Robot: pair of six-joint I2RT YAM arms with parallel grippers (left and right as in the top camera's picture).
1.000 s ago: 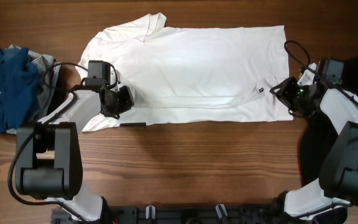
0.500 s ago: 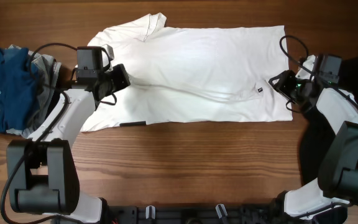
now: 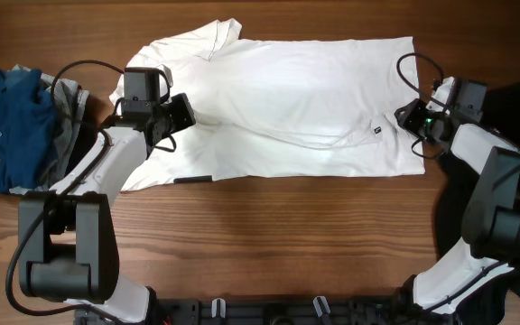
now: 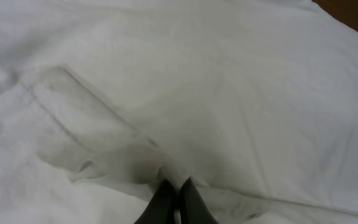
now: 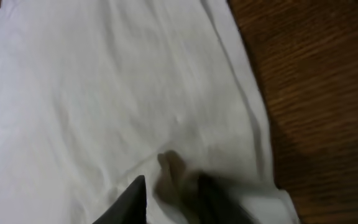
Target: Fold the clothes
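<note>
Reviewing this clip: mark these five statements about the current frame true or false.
1. The T-shirt lies spread on the wooden table. True.
2. The left fingers are wide open above bare wood. False: they are shut, pinching T-shirt fabric.
3. A blue garment is heaped at the table's left end. True.
4. The small dark tag sits beside the collar. False: it is near the hem, at the right arm's end.
5. The right fingers are at the T-shirt's hem edge. True.
</note>
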